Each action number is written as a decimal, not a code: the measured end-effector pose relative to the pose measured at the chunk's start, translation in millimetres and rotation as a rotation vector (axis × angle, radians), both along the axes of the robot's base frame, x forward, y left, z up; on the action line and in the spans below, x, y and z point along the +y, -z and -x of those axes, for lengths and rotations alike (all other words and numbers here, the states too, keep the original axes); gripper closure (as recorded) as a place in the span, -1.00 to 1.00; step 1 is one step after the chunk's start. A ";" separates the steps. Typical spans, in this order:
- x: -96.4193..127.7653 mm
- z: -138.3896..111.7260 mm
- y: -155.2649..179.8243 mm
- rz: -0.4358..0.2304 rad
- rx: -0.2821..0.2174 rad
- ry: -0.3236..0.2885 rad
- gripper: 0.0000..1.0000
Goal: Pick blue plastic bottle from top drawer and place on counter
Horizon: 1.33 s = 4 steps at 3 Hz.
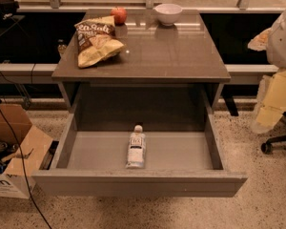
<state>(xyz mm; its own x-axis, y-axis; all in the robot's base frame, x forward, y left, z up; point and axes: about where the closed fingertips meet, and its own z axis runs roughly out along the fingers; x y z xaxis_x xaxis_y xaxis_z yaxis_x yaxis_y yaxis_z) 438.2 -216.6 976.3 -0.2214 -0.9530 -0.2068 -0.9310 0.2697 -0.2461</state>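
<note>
The blue plastic bottle (pixel 136 149) lies on its side on the floor of the open top drawer (pixel 138 182), near the middle, with its white cap pointing to the back. The drawer is pulled fully out under the counter (pixel 167 54). The gripper is in view. It shows with part of my pale arm at the right edge (pixel 279 70), to the right of the cabinet and well away from the bottle.
On the counter are a chip bag (pixel 97 42) at the left, a red apple (pixel 118 15) and a white bowl (pixel 168 13) at the back. A small dark bottle (pixel 62 46) stands behind the left edge. An open cardboard box (pixel 14 151) and cables lie on the floor at left, and a chair base (pixel 276 142) at right.
</note>
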 end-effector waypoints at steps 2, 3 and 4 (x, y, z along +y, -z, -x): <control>7.4 -2.6 9.5 -0.027 -0.002 0.039 -1.00; 25.1 -8.3 37.0 -0.086 0.026 0.114 -1.00; 45.5 -16.2 75.7 -0.155 0.085 0.191 -1.00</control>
